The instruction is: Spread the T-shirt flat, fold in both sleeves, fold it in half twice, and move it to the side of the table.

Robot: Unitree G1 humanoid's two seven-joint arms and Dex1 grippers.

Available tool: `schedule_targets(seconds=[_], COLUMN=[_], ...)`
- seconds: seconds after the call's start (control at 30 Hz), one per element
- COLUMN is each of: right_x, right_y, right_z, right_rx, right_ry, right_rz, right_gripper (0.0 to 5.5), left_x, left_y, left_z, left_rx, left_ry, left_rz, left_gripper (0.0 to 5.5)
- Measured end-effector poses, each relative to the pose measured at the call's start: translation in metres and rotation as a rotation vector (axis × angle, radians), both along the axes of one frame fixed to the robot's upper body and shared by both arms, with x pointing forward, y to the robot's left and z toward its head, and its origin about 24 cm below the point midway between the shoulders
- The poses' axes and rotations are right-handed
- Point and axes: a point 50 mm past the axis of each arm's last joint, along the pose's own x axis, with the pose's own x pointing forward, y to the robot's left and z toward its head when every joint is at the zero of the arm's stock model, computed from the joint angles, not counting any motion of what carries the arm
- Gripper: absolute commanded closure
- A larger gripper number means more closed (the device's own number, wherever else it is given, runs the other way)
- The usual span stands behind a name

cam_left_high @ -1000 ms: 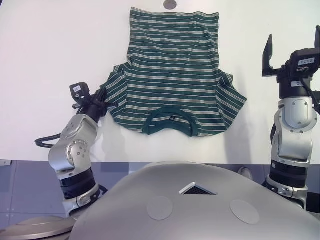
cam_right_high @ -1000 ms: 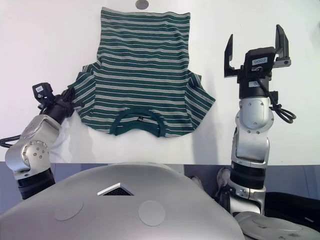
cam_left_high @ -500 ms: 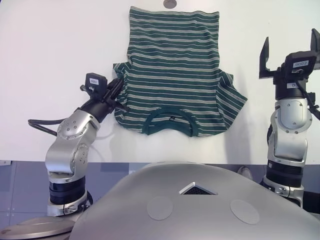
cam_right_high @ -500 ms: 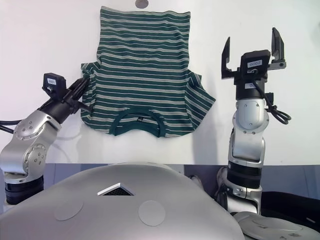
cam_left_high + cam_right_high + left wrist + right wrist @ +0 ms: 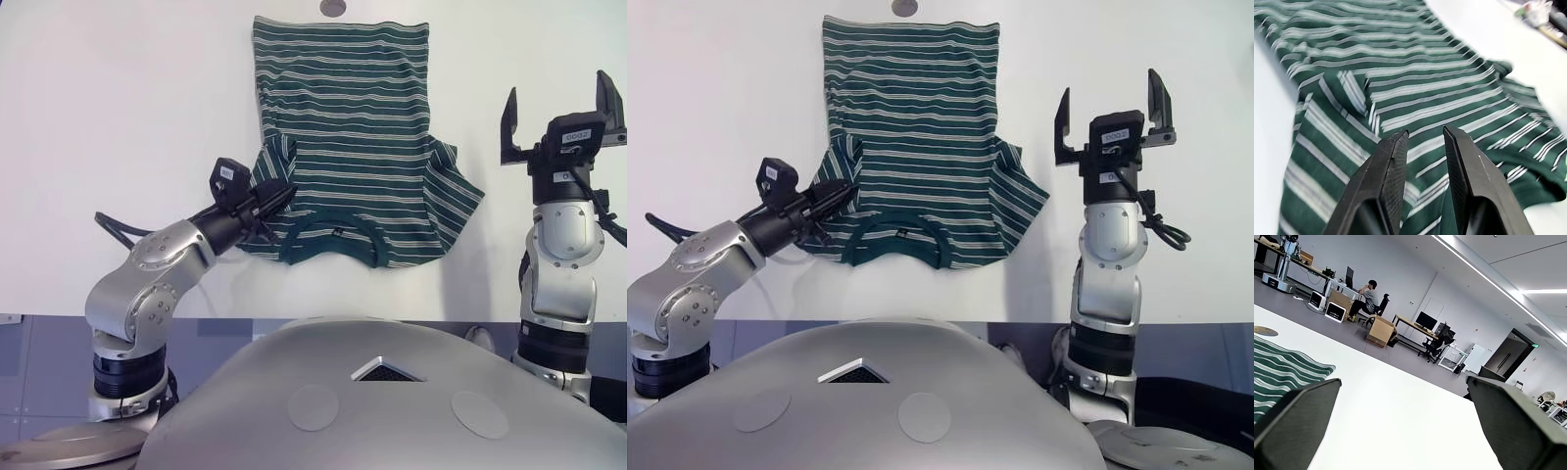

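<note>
Left wrist view: black fingers [image 5: 1392, 166] of the left gripper [image 5: 1425, 133] stand a narrow gap apart, with no cloth seen pinched between them, poised low over the striped green shirt [image 5: 343, 108] near its collar [image 5: 333, 240]. Just ahead of the tips, the left sleeve [image 5: 277, 162] lies turned in over the body, its fold a little rumpled. On the other side, the right gripper [image 5: 556, 98] is held about level above the table [image 5: 118, 117], fingers spread wide and holding nothing. It is well apart from the right sleeve [image 5: 460, 191], which juts out from the body, unfolded. The shirt lies in the middle of the white table, collar toward the robot and hem at the far edge, its body largely flat. On this evidence the spreading is done and the first sleeve fold looks finished or nearly so. The second sleeve, both halvings and the move to the table's side are left to do. The next move likely falls to the right arm, which must come down to its sleeve's edge.
</note>
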Motion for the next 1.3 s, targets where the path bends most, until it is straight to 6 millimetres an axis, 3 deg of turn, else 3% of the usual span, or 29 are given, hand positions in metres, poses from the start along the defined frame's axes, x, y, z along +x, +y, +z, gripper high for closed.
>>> schedule_targets(seconds=[0.13,0.27,0.37,0.5,0.93,1.23,1.3], right_x=[-0.024,-0.081,-0.104,-0.103,-0.083,-0.069,-0.065], right_y=[-0.008,-0.004,0.013,0.032,0.036,0.035,0.035], right_z=[-0.013,-0.046,-0.068,-0.069,-0.062,-0.063,-0.064], right_rx=[0.126,0.483,0.735,0.861,0.89,0.896,0.895], right_ry=[0.11,0.282,0.407,0.39,0.483,0.486,0.488], right_rz=[0.02,-0.051,-0.095,-0.131,-0.254,-0.307,-0.303], right_gripper=[0.73,0.73,0.73,0.73,3.25,5.29,5.49], left_x=[0.012,0.033,0.038,0.046,0.048,0.048,0.048], left_y=[-0.003,-0.003,0.0,0.002,0.0,0.0,0.001], left_z=[0.021,0.051,0.054,0.057,0.058,0.058,0.058], left_rx=[-0.161,-0.282,-0.267,-0.256,-0.253,-0.255,-0.254], left_ry=[-0.068,-0.247,-0.268,-0.278,-0.283,-0.279,-0.278], left_rz=[0.046,0.167,0.183,0.188,0.196,0.201,0.207], left_gripper=[4.24,4.24,4.24,4.24,4.21,4.21,4.21])
